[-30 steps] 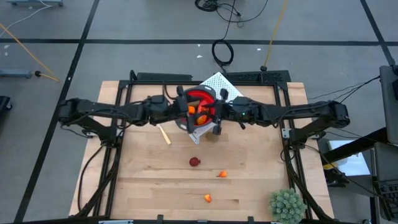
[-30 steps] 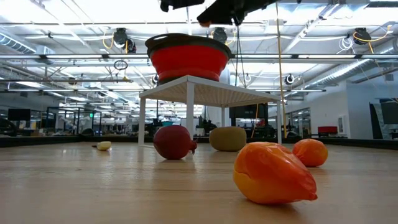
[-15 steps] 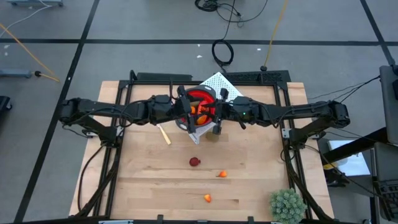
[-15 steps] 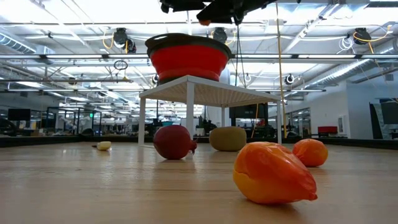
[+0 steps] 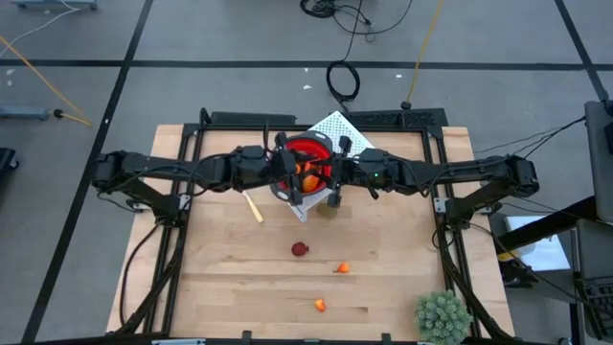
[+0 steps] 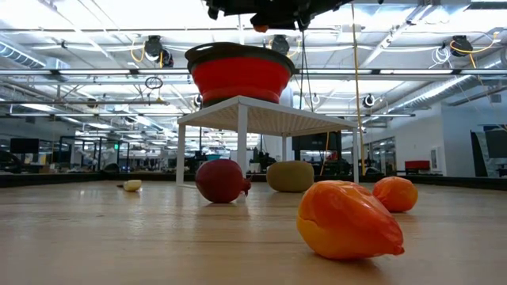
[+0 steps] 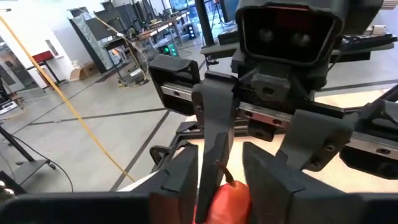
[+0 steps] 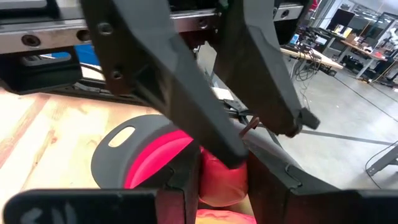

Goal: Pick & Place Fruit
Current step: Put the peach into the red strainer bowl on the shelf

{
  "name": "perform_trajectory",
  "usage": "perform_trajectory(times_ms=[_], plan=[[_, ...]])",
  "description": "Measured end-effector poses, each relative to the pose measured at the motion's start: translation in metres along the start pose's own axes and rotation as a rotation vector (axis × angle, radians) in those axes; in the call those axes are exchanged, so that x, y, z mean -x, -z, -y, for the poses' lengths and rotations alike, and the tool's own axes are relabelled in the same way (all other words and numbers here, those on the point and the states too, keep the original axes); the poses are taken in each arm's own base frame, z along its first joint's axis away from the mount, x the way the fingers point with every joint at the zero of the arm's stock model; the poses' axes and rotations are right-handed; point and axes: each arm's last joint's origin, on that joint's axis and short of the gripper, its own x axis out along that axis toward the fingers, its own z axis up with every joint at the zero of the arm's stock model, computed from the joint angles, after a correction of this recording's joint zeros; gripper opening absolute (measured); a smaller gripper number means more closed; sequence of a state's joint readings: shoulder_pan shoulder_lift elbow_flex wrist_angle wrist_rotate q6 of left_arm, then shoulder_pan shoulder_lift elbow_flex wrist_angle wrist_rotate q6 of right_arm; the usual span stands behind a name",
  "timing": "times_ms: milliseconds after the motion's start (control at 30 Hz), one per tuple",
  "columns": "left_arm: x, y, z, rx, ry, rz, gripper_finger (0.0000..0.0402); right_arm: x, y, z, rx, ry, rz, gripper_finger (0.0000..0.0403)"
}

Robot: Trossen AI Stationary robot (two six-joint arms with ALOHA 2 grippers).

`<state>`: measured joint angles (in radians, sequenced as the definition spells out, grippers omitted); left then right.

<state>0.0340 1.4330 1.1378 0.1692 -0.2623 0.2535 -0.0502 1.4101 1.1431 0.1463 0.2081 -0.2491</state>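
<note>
On our pale wooden table (image 5: 230,278), under a bright workshop ceiling, loose fruit (image 5: 301,249) lies toward six o'clock. Above the red plastic bowl (image 5: 308,151), our left gripper (image 7: 219,180) is closing around the red fruit our right gripper (image 8: 221,177) holds.

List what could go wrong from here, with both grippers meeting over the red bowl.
1. The right gripper is clamped on a red fruit while the left gripper crowds the same piece. The two could collide, or the fruit could get squeezed out sideways.
2. The red bowl sits on a raised white stand. A fruit released off-centre may well miss it, drop to the table and roll away.
</note>
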Motion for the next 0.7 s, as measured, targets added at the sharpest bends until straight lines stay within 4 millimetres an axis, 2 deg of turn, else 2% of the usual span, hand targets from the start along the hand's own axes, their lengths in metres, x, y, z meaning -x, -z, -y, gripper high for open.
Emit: perform_trajectory(times_ms=[300,700], plan=[[-0.0006,0.0013,-0.0005,-0.004,0.055,0.003,0.0012,0.0000,0.0000,0.0000,0.001,-0.002,0.000,0.0098],[-0.0022,0.0036,-0.0071,0.047,0.057,-0.005,0.0001,0.0000,0.0002,0.0002,0.000,0.001,-0.002,0.0106]])
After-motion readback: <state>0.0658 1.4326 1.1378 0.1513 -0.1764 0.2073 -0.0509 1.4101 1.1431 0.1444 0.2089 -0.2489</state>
